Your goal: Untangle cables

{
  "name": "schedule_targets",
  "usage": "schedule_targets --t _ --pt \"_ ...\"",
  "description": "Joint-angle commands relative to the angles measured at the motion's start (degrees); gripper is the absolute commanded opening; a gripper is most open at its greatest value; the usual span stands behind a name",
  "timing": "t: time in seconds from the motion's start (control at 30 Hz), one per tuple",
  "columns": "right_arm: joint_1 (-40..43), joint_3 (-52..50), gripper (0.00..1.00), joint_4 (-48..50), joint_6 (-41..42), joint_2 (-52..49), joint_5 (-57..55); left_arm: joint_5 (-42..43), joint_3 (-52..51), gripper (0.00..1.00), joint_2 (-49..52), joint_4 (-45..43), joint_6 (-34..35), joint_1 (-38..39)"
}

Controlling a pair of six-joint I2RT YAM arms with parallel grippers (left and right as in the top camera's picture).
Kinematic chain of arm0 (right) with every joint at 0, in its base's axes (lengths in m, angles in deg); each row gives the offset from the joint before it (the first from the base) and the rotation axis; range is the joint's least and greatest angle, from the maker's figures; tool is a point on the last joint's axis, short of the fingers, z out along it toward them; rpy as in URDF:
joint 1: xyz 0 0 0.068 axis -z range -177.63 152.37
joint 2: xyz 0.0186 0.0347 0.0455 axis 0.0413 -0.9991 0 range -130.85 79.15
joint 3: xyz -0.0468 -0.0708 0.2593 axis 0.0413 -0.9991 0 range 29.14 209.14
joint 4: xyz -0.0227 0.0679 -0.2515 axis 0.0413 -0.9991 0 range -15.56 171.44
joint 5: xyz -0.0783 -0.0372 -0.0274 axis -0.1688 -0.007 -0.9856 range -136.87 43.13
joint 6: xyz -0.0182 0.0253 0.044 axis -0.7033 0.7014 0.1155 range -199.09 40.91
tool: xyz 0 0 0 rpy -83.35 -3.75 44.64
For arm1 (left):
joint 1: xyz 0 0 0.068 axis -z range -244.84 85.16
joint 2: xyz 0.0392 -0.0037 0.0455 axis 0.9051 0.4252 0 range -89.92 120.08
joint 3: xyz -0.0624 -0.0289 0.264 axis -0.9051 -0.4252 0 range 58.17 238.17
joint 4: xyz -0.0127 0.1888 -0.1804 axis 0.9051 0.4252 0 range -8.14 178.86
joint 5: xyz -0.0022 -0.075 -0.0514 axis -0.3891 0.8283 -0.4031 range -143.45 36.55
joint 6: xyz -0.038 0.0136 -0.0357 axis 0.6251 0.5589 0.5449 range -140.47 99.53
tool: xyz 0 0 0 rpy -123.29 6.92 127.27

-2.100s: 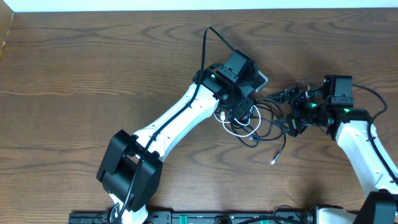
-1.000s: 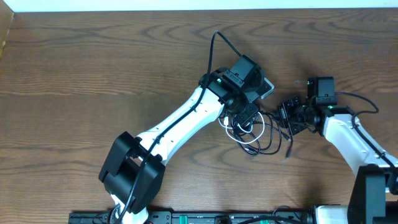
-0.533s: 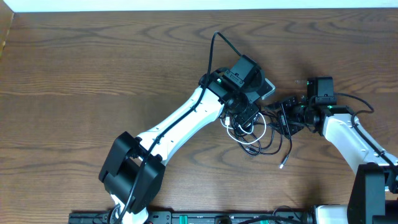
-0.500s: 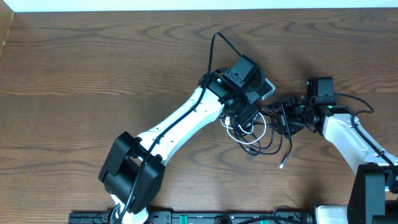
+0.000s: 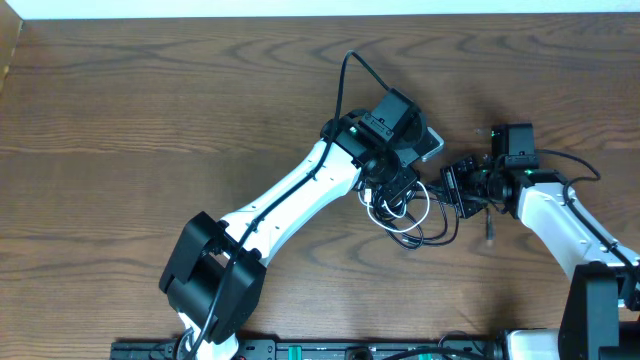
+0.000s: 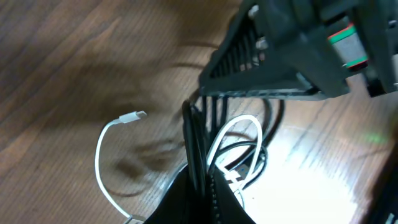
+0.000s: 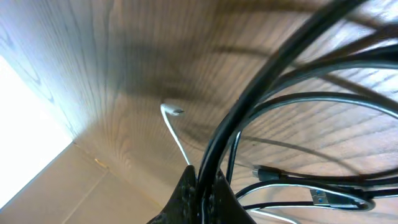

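While I hold both arms over the tabletop (image 5: 150, 100), my left gripper (image 6: 200, 182) pinches the black cable (image 6: 189, 134), my right gripper (image 7: 202, 179) clamps it too, and the white cable (image 6: 97, 158) loops alongside.

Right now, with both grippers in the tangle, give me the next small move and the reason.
Probably draw the right gripper a little rightward, away from the left gripper. Both look shut on the black cable, whose loops are bunched between them with the white cable; spreading should open those loops.
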Motion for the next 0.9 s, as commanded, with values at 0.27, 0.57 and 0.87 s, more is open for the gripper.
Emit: schedule_targets --t 0.27,0.57,0.87 --pt "-6.9 -0.6 0.01 8.4 2.2 -0.6 6.2 0.4 0.5 0.07 -0.1 -1.0 -0.2 1.2" --pt "-6.9 -0.6 0.01 10.4 -8.9 -0.6 7.6 -3.3 0.5 0.36 -0.1 -1.8 2.3 1.1" --pt "-6.4 -0.6 0.01 12.1 -23.6 -0.6 7.6 -6.0 0.6 0.58 -1.6 -3.1 12.0 -2.2"
